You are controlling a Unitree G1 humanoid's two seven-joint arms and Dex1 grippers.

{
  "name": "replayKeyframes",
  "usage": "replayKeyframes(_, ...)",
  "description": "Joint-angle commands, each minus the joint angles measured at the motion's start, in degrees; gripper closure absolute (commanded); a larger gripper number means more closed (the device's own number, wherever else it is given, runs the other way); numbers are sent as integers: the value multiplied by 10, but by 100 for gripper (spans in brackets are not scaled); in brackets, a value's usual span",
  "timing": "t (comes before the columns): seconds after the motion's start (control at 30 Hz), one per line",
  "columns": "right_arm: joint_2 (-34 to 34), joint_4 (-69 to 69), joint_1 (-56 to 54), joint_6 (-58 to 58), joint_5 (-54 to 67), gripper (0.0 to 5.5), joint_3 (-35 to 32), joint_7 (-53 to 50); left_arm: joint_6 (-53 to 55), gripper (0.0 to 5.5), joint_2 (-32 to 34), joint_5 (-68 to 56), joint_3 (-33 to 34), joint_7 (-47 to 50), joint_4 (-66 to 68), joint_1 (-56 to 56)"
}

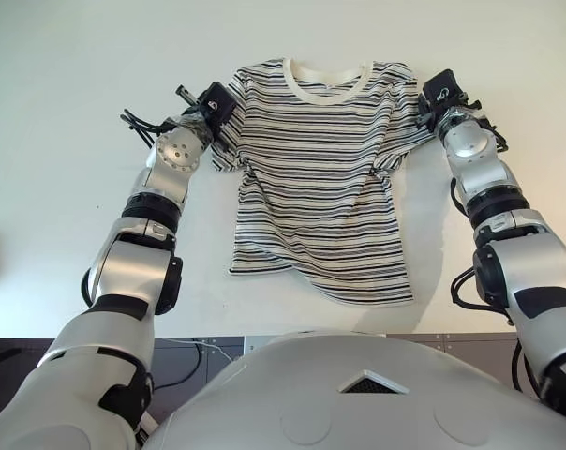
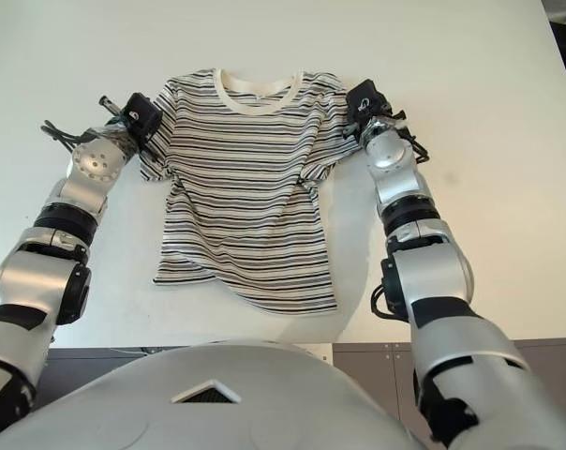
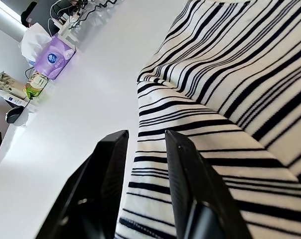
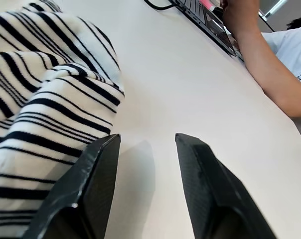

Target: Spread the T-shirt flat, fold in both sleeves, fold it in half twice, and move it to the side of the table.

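1. Left-side risk: the left gripper (image 3: pixel 145 135) stands open at the outer edge of the left sleeve (image 1: pixel 229 155). If it shuts here, I judge it may pinch only a thin lip of cloth that slips free. It could also catch the body cloth bunched beneath and drag the whole shirt (image 1: pixel 316 178) sideways instead of turning the sleeve in.
2. Middle risk: the hem (image 1: pixel 358 289) lies crooked, and a wrinkle runs across the lower body. Folding over that would probably set the creases and leave the halves uneven, so the spreading looks unfinished.
3. Right-side risk: the right gripper (image 4: pixel 149 138) is open over bare table (image 4: pixel 190 74). Closing where it is would likely grab nothing, and pushing inward first could ruck the right sleeve (image 4: pixel 51 89) into a ridge.
4. The shirt lies on the white table between the two arms, with its collar away from the robot and its hem toward it.
5. On the left, one finger (image 3: pixel 185 169) sits over striped cloth and the other (image 3: pixel 108 169) over bare table. The sleeve edge runs through the gap between them.
6. On the right, both fingers are over the table, with the sleeve just beside one finger (image 4: pixel 93 184). Whether they touch I cannot tell.
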Motion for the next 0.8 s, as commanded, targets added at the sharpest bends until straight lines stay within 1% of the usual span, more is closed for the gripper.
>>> replayKeyframes(0.03,-15,46,3,39,-37,347,13,-33,39,416,12,24,-6,7,35,40)
replayKeyframes(0.17,-27,100,-44,14,-71,347,15,-124,26,416,20,31,-5,22,58,19)
replayKeyframes(0.23,-29,92,-60,-18,-62,347,0,-135,1,416,23,29,-2,24,53,15)
replayKeyframes(0.27,-25,63,-52,-38,-40,347,-15,-109,-10,416,20,30,-2,23,50,12)
replayKeyframes(0.33,-13,-49,-6,-62,6,347,-30,-35,-21,416,16,33,-3,25,51,10)
replayKeyframes(0.4,6,-148,41,-37,38,347,-28,22,-24,416,16,34,-2,30,55,11)
replayKeyframes(0.43,14,-160,56,-24,36,347,-17,39,-25,416,16,34,-1,32,58,12)
replayKeyframes(0.5,20,-134,71,8,5,347,7,41,-30,416,15,36,-2,34,63,11)
replayKeyframes(0.6,6,-48,60,52,-10,347,-4,4,-31,416,11,39,-4,32,75,-1)
replayKeyframes(0.73,-10,18,-1,12,-16,347,-20,-41,-35,416,12,41,-5,31,86,-12)
replayKeyframes(0.8,-4,36,-25,-13,-13,347,-25,-35,-38,416,10,44,-7,34,89,-15)
